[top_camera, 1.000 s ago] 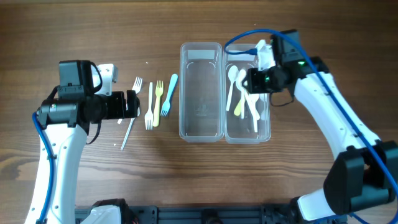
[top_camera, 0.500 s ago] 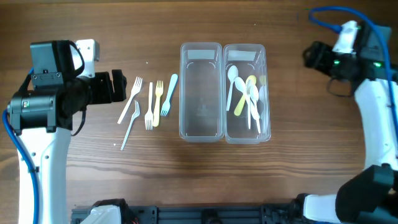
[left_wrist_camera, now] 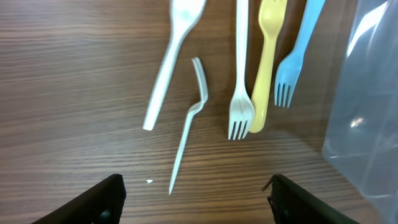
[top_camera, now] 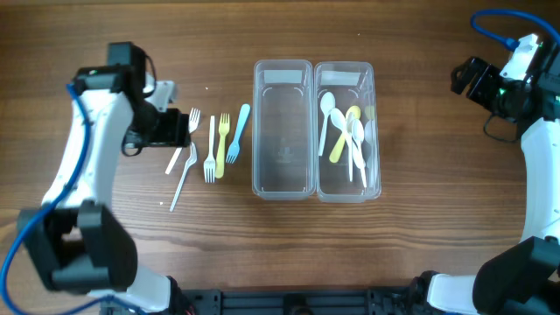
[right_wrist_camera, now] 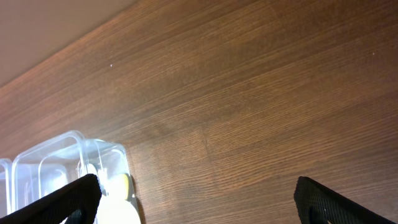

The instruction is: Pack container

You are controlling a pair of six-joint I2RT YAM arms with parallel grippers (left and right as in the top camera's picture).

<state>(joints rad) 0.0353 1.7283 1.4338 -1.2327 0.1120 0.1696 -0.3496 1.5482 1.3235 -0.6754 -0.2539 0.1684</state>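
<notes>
Two clear containers stand side by side, touching, at the bench centre, nearer the far edge. The left container [top_camera: 283, 184] holds nothing. The right container [top_camera: 374, 131] holds white and yellow spoons [top_camera: 353, 140].

Five forks lie on the wooden bench [top_camera: 437, 227] between the left container and the left edge:
- blue fork [top_camera: 237, 133], nearest the container
- yellow fork [top_camera: 222, 144]
- inner white fork [top_camera: 210, 149]
- outer white fork [top_camera: 184, 140]
- thin fork [top_camera: 182, 179], lying on its side

The left gripper [top_camera: 175, 129] hovers over the outer white fork, its fingers [left_wrist_camera: 93, 199] spread wide and holding nothing.

The right gripper [top_camera: 464, 77] hangs near the far right corner, well apart from the containers, its fingers [right_wrist_camera: 68, 199] also spread wide and holding nothing.
</notes>
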